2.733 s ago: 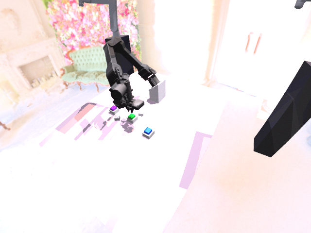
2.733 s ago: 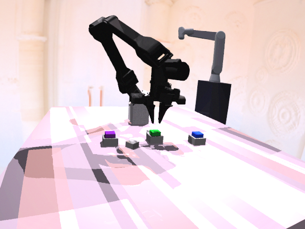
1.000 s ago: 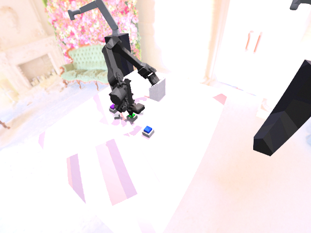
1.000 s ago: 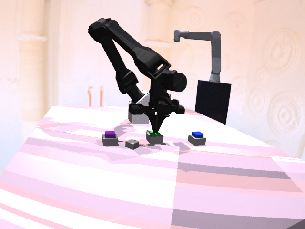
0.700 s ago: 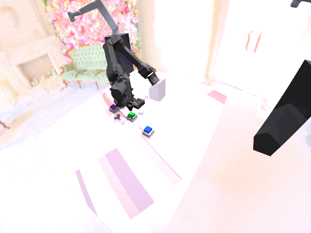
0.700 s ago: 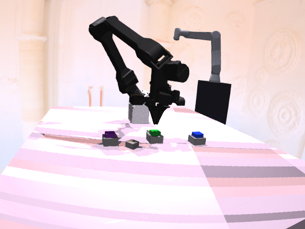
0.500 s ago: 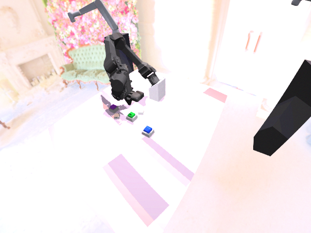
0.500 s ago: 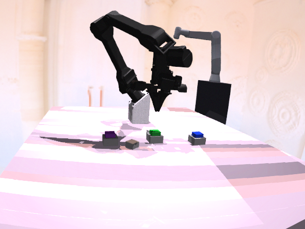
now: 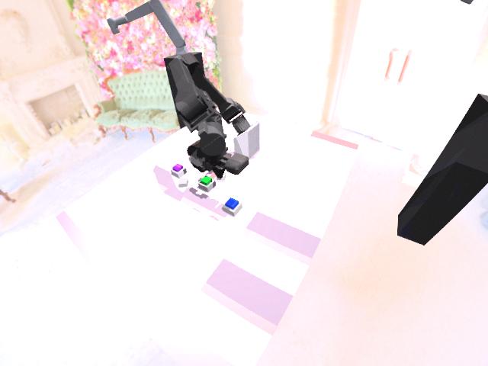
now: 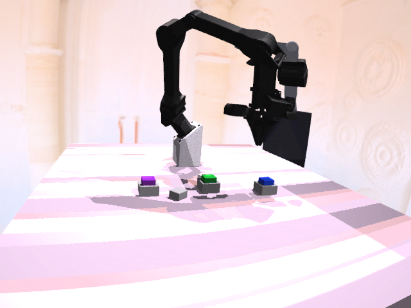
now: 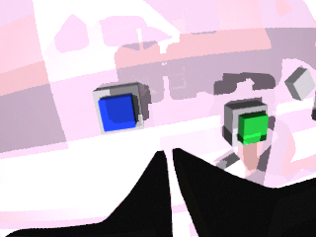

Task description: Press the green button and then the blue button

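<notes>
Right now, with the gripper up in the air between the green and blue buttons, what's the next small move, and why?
Probably slide sideways until the shut gripper is over the blue button, then descend. It hangs high above the table with nothing between its fingers, the green button sits raised on its base, and in the wrist view the blue button lies up and left of the fingertips, not under them.
</notes>
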Robot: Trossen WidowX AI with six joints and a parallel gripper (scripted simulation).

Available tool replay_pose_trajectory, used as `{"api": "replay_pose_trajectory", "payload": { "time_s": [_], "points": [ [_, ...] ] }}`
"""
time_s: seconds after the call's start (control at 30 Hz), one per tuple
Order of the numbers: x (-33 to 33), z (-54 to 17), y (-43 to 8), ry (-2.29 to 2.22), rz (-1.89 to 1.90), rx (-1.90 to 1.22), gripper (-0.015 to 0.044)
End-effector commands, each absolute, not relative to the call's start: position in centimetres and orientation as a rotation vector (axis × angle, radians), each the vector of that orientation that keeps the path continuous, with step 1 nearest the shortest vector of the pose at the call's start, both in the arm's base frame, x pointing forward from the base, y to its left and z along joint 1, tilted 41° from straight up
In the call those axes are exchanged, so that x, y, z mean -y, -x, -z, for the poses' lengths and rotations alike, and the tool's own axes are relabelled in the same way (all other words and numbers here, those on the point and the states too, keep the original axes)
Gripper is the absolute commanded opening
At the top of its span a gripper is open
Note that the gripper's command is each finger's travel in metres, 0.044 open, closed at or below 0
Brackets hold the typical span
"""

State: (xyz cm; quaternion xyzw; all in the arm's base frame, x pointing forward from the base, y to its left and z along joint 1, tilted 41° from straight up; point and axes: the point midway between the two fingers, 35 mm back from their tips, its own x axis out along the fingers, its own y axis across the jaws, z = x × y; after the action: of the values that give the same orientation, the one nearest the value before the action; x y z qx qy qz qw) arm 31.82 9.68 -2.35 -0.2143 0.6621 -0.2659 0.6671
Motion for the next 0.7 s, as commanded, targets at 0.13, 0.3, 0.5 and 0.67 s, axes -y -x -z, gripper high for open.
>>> {"api": "replay_pose_trajectory", "payload": {
  "time_s": [0.13, 0.3, 0.5, 0.67],
  "points": [
    [-12.4, 4.9, -32.3, 0.482, 0.602, -1.495, 0.0020],
    [-9.3, 8.6, -32.3, 0.482, 0.603, -1.494, 0.0020],
    [-8.4, 9.6, -32.2, 0.483, 0.604, -1.494, 0.0020],
    [-8.0, 10.1, -32.2, 0.483, 0.604, -1.494, 0.0020]
  ]
}}
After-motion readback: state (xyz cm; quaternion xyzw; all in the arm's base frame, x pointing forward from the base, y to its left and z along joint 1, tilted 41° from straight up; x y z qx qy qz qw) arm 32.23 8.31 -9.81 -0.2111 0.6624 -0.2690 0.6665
